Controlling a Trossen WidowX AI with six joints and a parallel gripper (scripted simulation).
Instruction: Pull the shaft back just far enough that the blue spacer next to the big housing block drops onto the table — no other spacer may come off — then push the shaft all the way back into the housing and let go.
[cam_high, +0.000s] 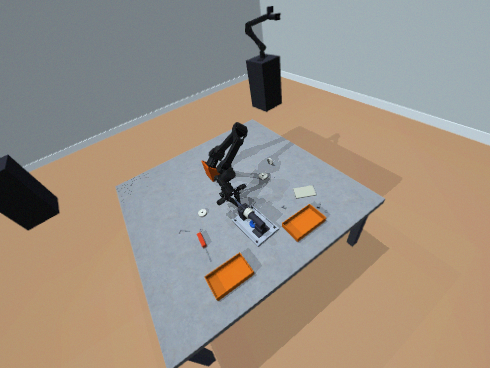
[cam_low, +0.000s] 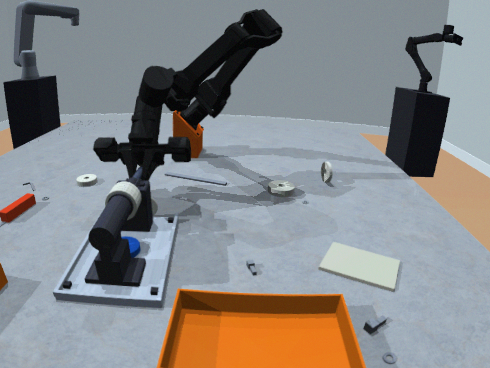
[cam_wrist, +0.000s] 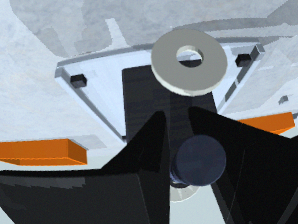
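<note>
On the table (cam_high: 170, 280) (cam_low: 280, 235), your housing (cam_high: 254, 218) (cam_low: 115, 215) lies toward the near edge from the gripper (cam_high: 239, 204) (cam_low: 142, 175) (cam_wrist: 177, 112), its bore in line with the shaft (cam_low: 135, 177) (cam_wrist: 201, 161), which your nearly closed fingers grip. The blue spacer (cam_high: 252, 224) (cam_low: 131, 247) lies low beneath the housing.

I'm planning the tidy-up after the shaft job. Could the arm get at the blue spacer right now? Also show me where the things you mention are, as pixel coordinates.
Probably not yet: its end effector (cam_high: 240, 204) (cam_low: 141, 172) (cam_wrist: 176, 117) is shut on the shaft (cam_wrist: 200, 160), and the dark housing (cam_high: 256, 219) (cam_low: 111, 220) overhangs the blue spacer (cam_high: 252, 224) (cam_low: 133, 247).
</note>
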